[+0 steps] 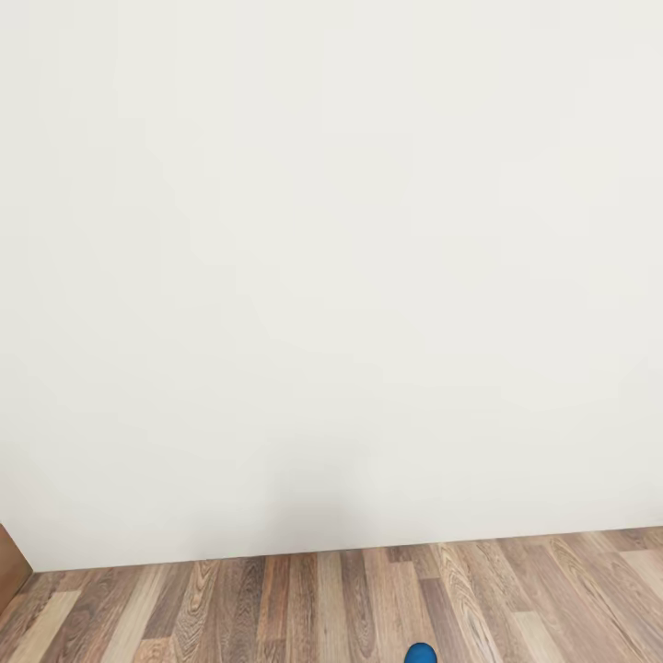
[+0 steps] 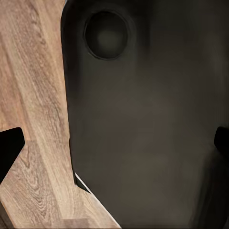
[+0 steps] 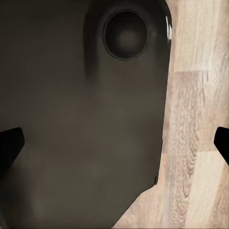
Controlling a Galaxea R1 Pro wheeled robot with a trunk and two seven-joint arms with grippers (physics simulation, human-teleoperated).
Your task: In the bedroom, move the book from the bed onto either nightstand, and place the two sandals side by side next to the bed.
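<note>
Head view first: the wall (image 1: 331, 276) was plain off-white, matte, flat, w/ a soft grey shadow low down near the floor line. Below it ran a strip of wood-plank floor (image 1: 276, 599), brown and tan boards w/ strong grain, laid running away from the wall. At the bottom edge, a rounded bright-blue tip poked up: one sandal (image 1: 421, 654), lying on the planks, mostly cut off by the frame edge (so shape beyond the curved end couldn't be told). Far left, a sliver of reddish-brown wooden piece (image 1: 9, 562) stood against the wall; too little of it to name.

Left wrist view: a big dark, smooth, matte robot body panel (image 2: 148, 124) w/ rounded corners and a round recess near one end. Beside it, warm brown planks, grain clear. The left gripper (image 2: 117, 143) had its two black fingertips (image 2: 9, 145) at opposite edges of the frame, spread wide, nothing between them.

Right wrist view: same sort of picture, mirrored. Dark rounded casing (image 3: 81, 119) w/ a circular hollow, paler grey-brown planks beside it. The right gripper (image 3: 117, 143) likewise: black fingertips (image 3: 9, 143) far apart at both frame edges, spread, holding nothing.
</note>
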